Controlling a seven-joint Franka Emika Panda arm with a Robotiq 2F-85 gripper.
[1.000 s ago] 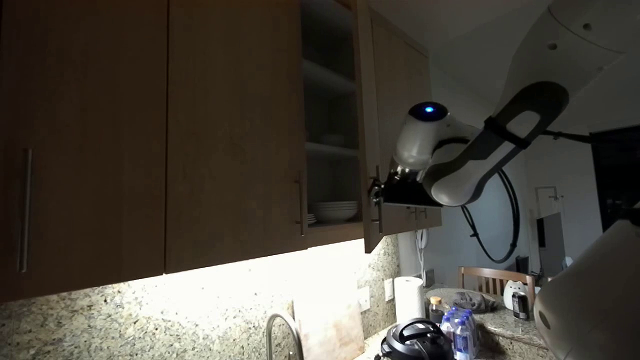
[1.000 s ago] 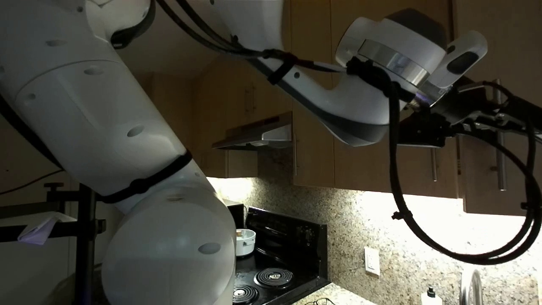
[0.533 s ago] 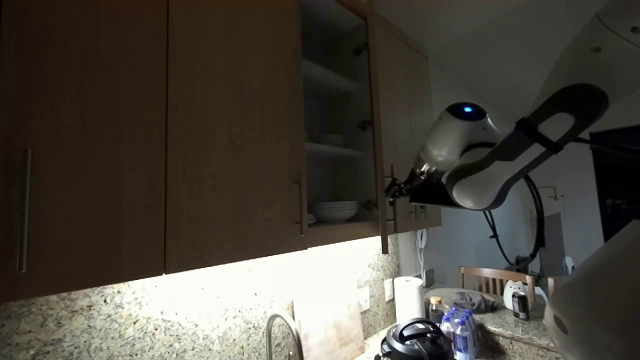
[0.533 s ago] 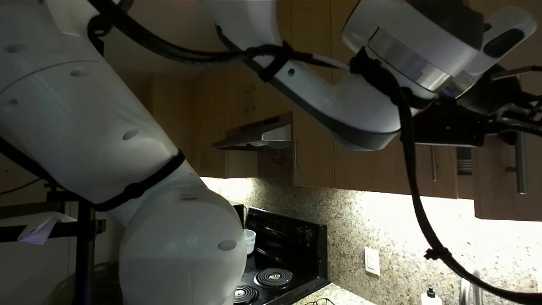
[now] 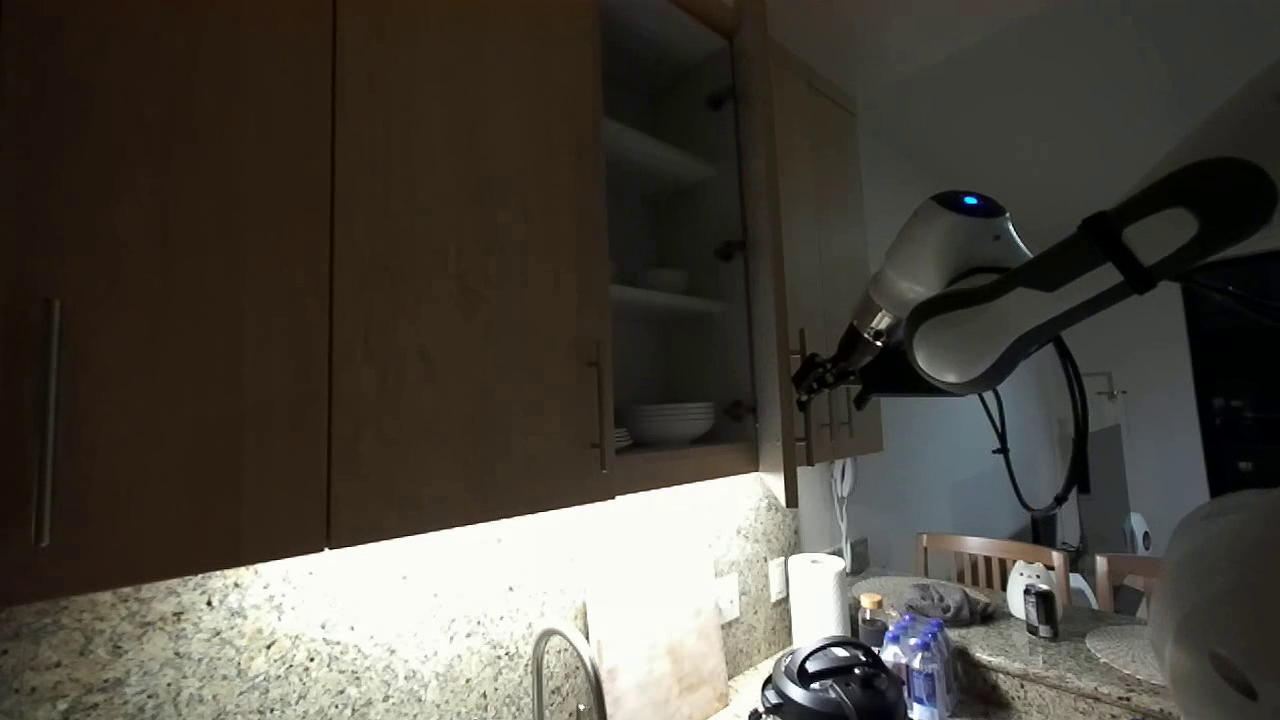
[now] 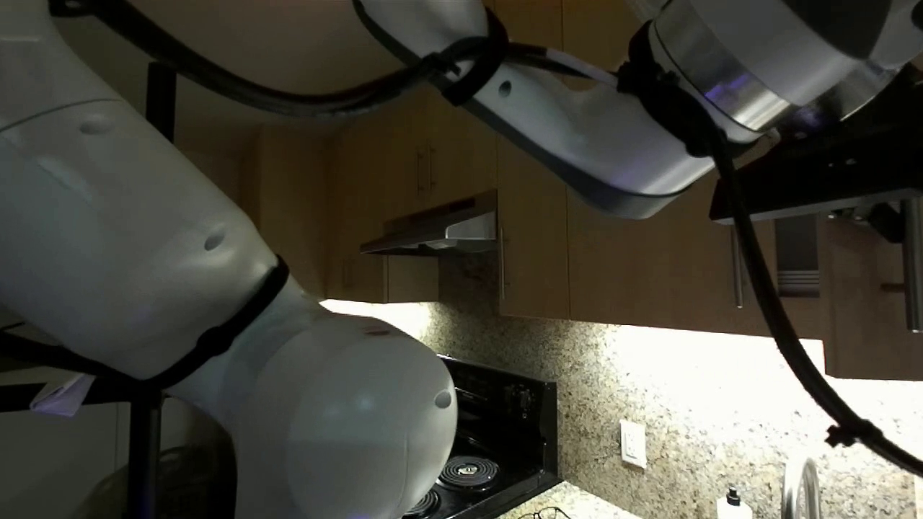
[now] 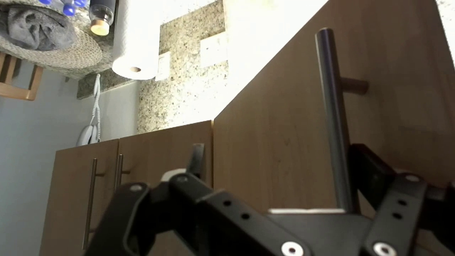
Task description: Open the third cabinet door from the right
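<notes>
The third cabinet door from the right, a narrow brown door (image 5: 770, 300), stands swung wide open in an exterior view, with white shelves and bowls (image 5: 670, 424) showing behind it. The door also shows at the right in an exterior view (image 6: 865, 342) and fills the middle of the wrist view (image 7: 280, 117). Its metal bar handle (image 7: 332, 103) lies between my spread fingers, close against the right finger; I cannot tell if they touch. My gripper (image 7: 279, 156) is open, and shows at the handle in an exterior view (image 5: 812, 380). The gripper's fingertips are hidden in an exterior view.
A wider closed door (image 5: 460, 250) is left of the opening. Closed doors with bar handles (image 7: 94, 199) lie beyond the hinge side. Below are a paper towel roll (image 5: 818, 600), a black cooker (image 5: 835, 680), bottles (image 5: 920, 670) and a faucet (image 5: 565, 650). A range hood (image 6: 440, 227) juts out.
The door has swung farther open to the right in an exterior view, showing more of the shelves. My gripper and arm have moved right along with its handle.
</notes>
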